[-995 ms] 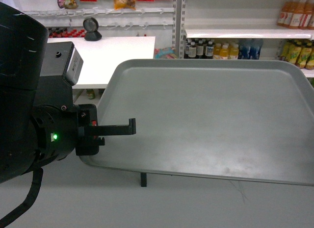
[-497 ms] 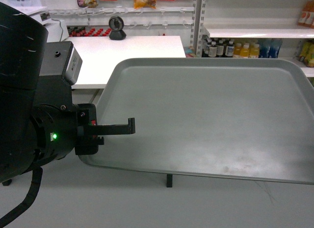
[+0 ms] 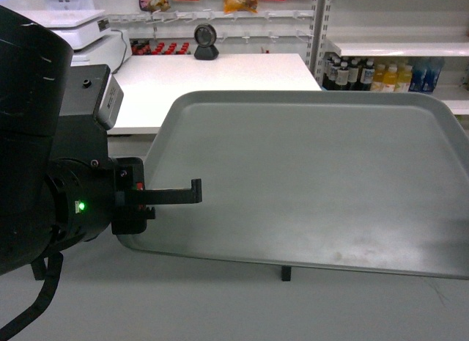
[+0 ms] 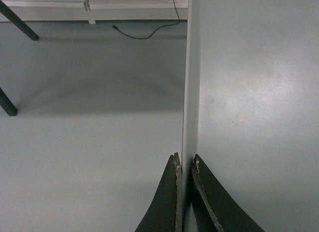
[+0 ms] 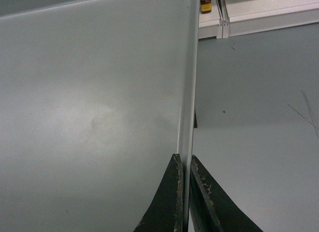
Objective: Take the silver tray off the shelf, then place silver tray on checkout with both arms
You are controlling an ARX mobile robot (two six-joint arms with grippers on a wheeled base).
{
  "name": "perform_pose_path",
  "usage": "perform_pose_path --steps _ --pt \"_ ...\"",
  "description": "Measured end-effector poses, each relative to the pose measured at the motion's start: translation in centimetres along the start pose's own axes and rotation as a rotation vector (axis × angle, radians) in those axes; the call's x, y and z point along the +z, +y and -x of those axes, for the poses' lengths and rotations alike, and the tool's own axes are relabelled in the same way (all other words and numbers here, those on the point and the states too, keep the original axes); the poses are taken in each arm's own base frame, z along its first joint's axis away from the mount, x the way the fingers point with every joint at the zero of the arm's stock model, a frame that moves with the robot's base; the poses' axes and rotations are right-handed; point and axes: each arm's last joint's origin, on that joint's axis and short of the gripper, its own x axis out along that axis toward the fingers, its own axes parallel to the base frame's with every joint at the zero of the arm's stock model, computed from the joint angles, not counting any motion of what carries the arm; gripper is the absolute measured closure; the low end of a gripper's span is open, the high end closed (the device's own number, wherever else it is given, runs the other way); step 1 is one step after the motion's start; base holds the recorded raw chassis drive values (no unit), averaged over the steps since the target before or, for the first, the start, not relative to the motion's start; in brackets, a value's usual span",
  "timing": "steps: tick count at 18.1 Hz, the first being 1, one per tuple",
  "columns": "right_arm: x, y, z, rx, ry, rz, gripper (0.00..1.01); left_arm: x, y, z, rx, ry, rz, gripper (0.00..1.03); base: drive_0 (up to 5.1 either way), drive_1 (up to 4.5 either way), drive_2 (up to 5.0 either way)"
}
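Silver tray (image 3: 308,180) is held level in mid-air above the grey floor (image 3: 220,304), filling the centre and right of the head view, w/ its right end cut off by the frame edge. Left gripper (image 4: 185,164) is closed narrow on the tray's left rim: wrist view shows the two dark fingers (image 4: 167,202) pinched either side of the raised edge, one above the tray surface, one outside it. In head view the left arm (image 3: 44,172) is a bulky black mass at near left w/ a green light (image 3: 81,206) lit, and a thin black finger (image 3: 176,194) lying over the tray's left part. Right gripper (image 5: 183,164) is clamped the same way on the tray's right rim, fingers nearly together w/ the rim between them; right arm isn't seen in head view. Checkout (image 3: 220,81) is the white countertop at far left-centre, behind the tray's far left corner, well apart from the tray. On it sit a small round black device (image 3: 206,42) at its far edge and a white scale machine (image 3: 69,18) at far left. Shelf (image 3: 399,48) w/ bottles (image 3: 381,75) under it is at far right. A black cable (image 4: 149,27) lies on the floor in left wrist view
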Motion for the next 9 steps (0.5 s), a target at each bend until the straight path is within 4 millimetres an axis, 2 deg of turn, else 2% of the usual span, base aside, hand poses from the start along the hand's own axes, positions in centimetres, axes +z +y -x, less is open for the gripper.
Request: perform_pose_path --steps 9 --pt "0.02 -0.01 0.0 0.0 -0.002 0.0 0.99 0.0 0.0 0.0 -0.001 0.0 0.0 1.0 -5.0 2.41 2.4"
